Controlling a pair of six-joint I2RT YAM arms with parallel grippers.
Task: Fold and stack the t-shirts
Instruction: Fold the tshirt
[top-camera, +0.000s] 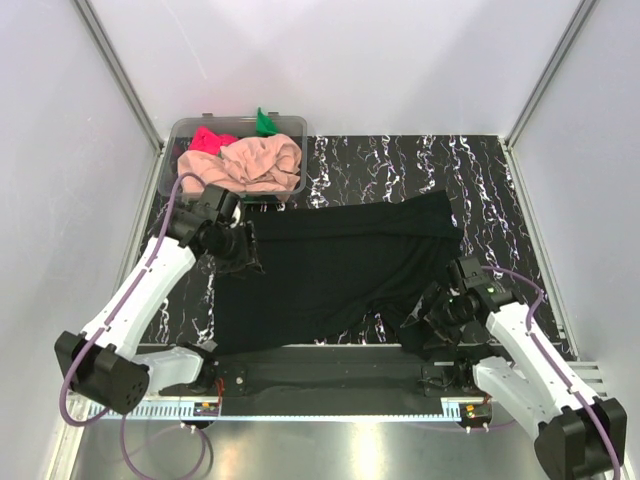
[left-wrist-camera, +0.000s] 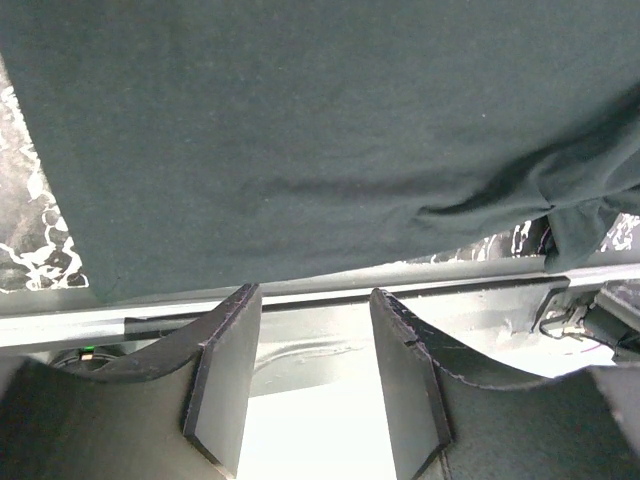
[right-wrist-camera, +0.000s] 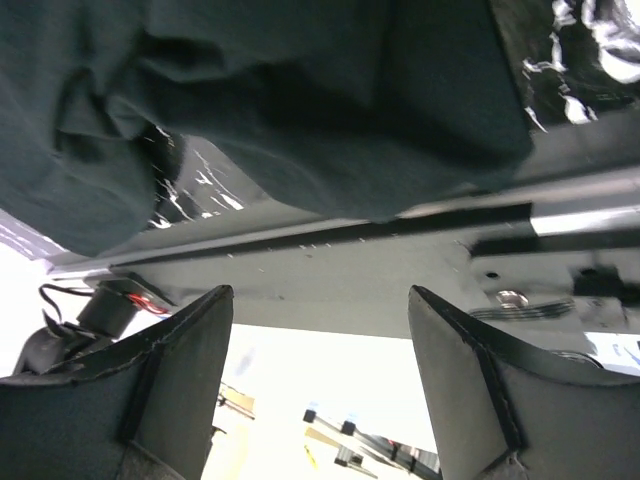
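Observation:
A large black t-shirt (top-camera: 340, 265) lies spread flat on the marbled table, with a rumpled sleeve at its near right corner. My left gripper (top-camera: 235, 250) sits at the shirt's left edge. In the left wrist view it (left-wrist-camera: 315, 320) is open and empty, with the black t-shirt (left-wrist-camera: 320, 130) just past its fingertips. My right gripper (top-camera: 428, 322) is by the near right sleeve, and in the right wrist view it (right-wrist-camera: 318, 310) is wide open and empty below the black t-shirt (right-wrist-camera: 300, 100). Peach-pink (top-camera: 250, 165), pink-red (top-camera: 210, 140) and green (top-camera: 265, 123) t-shirts are bunched in the tub.
The clear plastic tub (top-camera: 180, 135) stands at the back left corner. The black marbled table (top-camera: 400, 165) is walled in white on three sides. A dark mounting rail (top-camera: 330, 375) with both arm bases runs along the near edge.

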